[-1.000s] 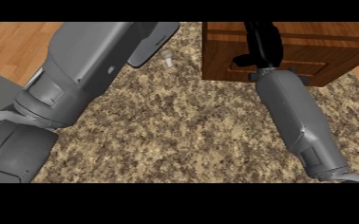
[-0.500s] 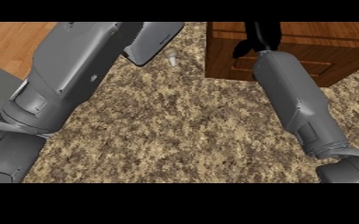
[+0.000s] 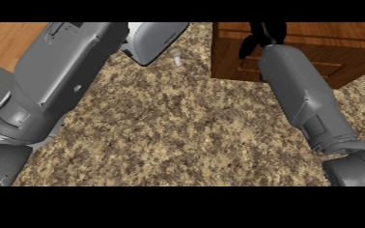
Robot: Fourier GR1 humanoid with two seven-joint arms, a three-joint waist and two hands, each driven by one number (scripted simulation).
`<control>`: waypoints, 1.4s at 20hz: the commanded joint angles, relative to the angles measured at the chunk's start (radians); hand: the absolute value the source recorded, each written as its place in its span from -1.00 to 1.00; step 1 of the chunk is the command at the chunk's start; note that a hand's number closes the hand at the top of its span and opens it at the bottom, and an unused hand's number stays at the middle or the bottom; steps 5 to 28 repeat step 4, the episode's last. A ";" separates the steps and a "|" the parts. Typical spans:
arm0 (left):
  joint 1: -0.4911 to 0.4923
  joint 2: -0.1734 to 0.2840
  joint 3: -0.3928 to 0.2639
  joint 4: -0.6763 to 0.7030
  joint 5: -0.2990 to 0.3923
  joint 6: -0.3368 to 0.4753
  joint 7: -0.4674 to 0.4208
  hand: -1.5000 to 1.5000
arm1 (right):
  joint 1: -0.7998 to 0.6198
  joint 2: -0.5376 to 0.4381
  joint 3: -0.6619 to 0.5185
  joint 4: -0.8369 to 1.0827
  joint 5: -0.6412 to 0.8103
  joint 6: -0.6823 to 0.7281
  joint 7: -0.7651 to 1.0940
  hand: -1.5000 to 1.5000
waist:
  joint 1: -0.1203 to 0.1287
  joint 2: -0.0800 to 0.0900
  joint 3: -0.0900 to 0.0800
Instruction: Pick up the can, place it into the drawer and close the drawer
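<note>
Right hand (image 3: 265,35): black, at the view's upper edge over the wooden drawer (image 3: 314,53); mostly cut off, so finger state cannot be told.
Right forearm (image 3: 303,94): grey, running up from the lower right to the drawer.
Left forearm (image 3: 64,72): grey, crossing the left side; its hand is out of view.
Can: not visible, possibly hidden.
Counter (image 3: 178,125): speckled granite.
Small pale object (image 3: 175,56): on the counter, left of the drawer.
</note>
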 commanded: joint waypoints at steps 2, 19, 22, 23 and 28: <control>0.072 0.013 -0.010 -0.088 -0.003 0.010 0.012 -1.00 | -0.076 0.027 -0.094 -0.026 -0.105 -0.027 -0.056 -1.00 | 0.016 -0.016 -0.007; 0.057 0.034 -0.004 -0.117 -0.001 0.009 0.037 -1.00 | -0.079 0.014 -0.101 -0.010 -0.104 -0.036 -0.082 -1.00 | 0.016 -0.013 -0.007; 0.057 0.034 -0.004 -0.117 -0.001 0.009 0.037 -1.00 | -0.079 0.014 -0.101 -0.010 -0.104 -0.036 -0.082 -1.00 | 0.016 -0.013 -0.007; 0.057 0.034 -0.004 -0.117 -0.001 0.009 0.037 -1.00 | -0.079 0.014 -0.101 -0.010 -0.104 -0.036 -0.082 -1.00 | 0.016 -0.013 -0.007; 0.057 0.034 -0.004 -0.117 -0.001 0.009 0.037 -1.00 | -0.079 0.014 -0.101 -0.010 -0.104 -0.036 -0.082 -1.00 | 0.016 -0.013 -0.007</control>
